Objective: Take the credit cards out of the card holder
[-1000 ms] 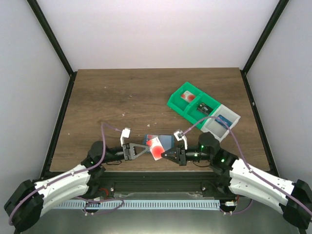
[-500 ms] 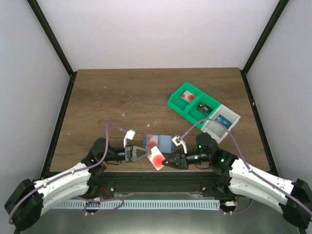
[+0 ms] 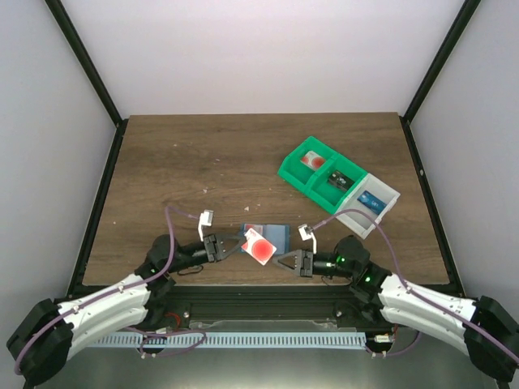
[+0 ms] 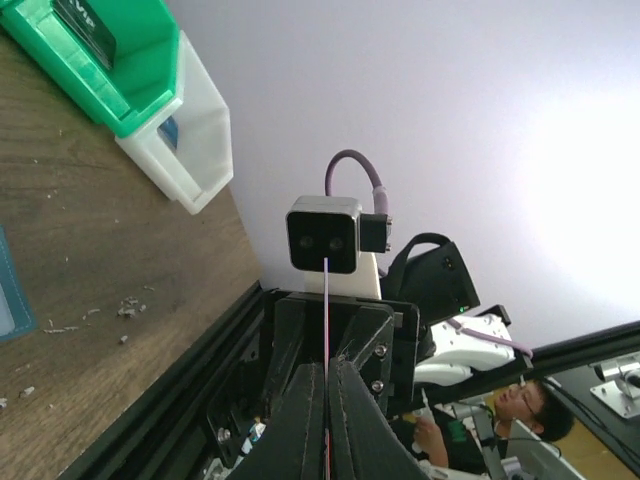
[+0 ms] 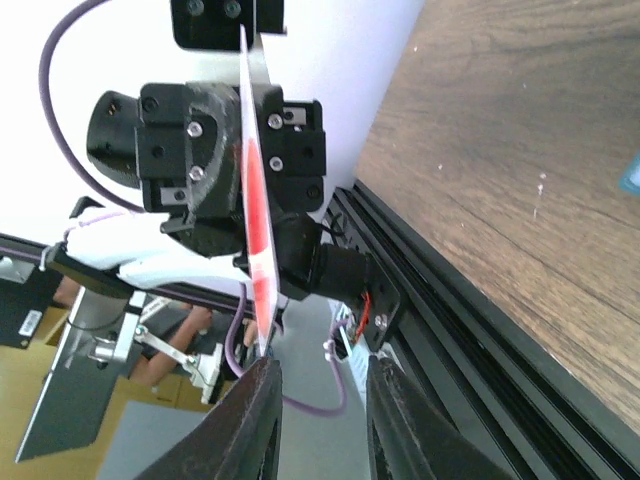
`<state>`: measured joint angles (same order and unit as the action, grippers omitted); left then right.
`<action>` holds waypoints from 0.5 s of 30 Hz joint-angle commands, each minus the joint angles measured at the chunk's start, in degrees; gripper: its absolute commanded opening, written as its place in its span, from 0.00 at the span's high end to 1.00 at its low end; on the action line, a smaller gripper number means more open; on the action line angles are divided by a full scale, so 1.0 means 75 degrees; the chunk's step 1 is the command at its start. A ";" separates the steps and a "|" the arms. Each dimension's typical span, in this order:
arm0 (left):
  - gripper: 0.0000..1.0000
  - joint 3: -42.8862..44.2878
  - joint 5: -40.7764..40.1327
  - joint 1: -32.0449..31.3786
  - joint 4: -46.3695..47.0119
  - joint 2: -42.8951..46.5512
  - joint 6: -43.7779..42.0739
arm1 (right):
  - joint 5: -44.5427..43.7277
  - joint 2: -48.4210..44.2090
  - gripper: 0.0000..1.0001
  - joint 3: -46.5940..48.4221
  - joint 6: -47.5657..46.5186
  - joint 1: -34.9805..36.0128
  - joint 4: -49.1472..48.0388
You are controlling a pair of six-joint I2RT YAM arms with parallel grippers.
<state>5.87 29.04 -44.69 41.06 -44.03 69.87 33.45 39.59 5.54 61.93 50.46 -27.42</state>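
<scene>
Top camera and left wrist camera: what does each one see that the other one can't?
Only the top view shows the credit card face-up, pale with a red round mark, pinched in the left gripper, plus the whole teal card holder. Only the left wrist view shows a person past the table's near edge, and the card as just a thin line between the shut fingers. Both show the green bin, the white bin and the wooden table.
</scene>
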 commanded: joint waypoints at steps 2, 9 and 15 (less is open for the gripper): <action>1.00 -0.0044 -0.0417 -0.0032 0.0491 -0.0157 0.0078 | -0.0399 0.0605 0.75 0.0268 0.0777 0.0046 -0.1645; 1.00 -0.0078 -0.0449 -0.0051 0.0972 -0.0578 0.0171 | -0.0512 0.1143 0.74 0.0383 0.0928 0.0057 -0.2157; 1.00 -0.0059 -0.0436 -0.0051 0.1132 -0.0743 0.0212 | -0.0737 0.1219 0.79 0.0444 0.0997 0.0069 -0.2072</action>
<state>5.87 26.11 -44.69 45.93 -49.21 71.26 29.91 48.56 6.17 68.75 50.46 -40.86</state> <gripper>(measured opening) 0.024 0.228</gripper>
